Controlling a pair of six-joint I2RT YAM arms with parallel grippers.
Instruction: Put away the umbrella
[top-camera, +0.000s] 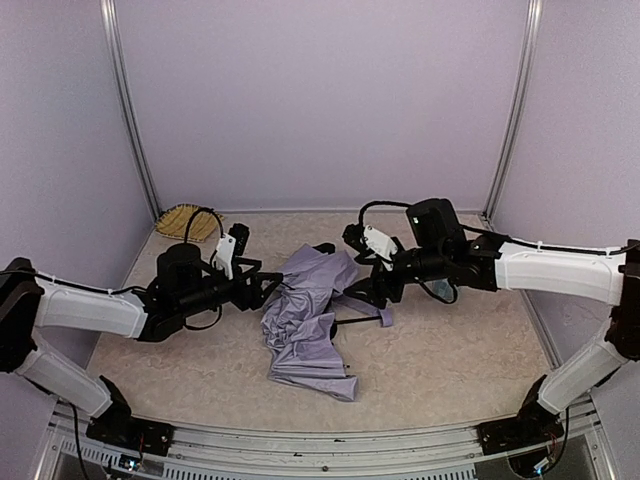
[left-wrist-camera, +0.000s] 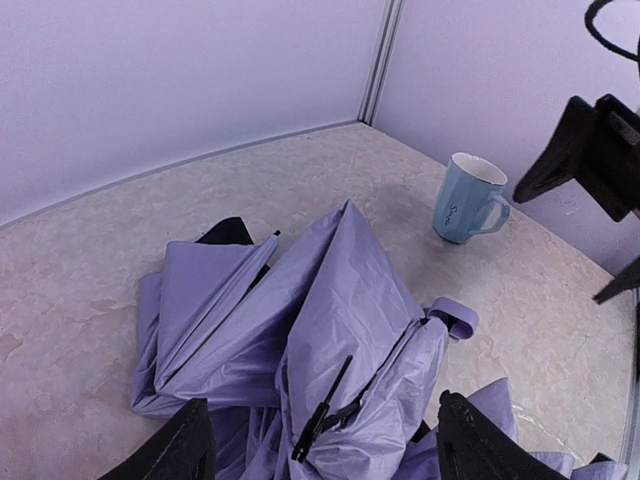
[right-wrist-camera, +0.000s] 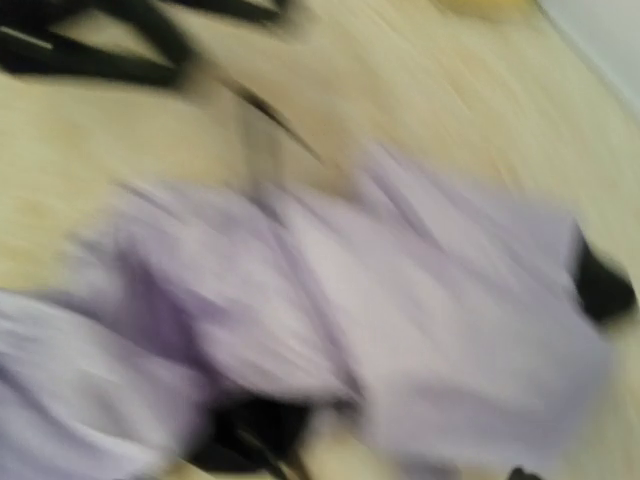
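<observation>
On table (top-camera: 450, 370), crumpled umbrella (top-camera: 305, 330), left gripper (left-wrist-camera: 322, 402) spread apart over it, right gripper (top-camera: 370, 293) state unclear

One umbrella (top-camera: 310, 325), one cup (left-wrist-camera: 468, 200), one woven mat (top-camera: 190, 222) and two arms were counted on one table (top-camera: 450, 370).
The top view showed a single umbrella with one handle (top-camera: 386, 319) and one shaft (top-camera: 352, 322), plus the left arm (top-camera: 90, 308) and the right arm (top-camera: 555, 268); the left wrist view showed one cup and two fingers (left-wrist-camera: 185, 445).
</observation>
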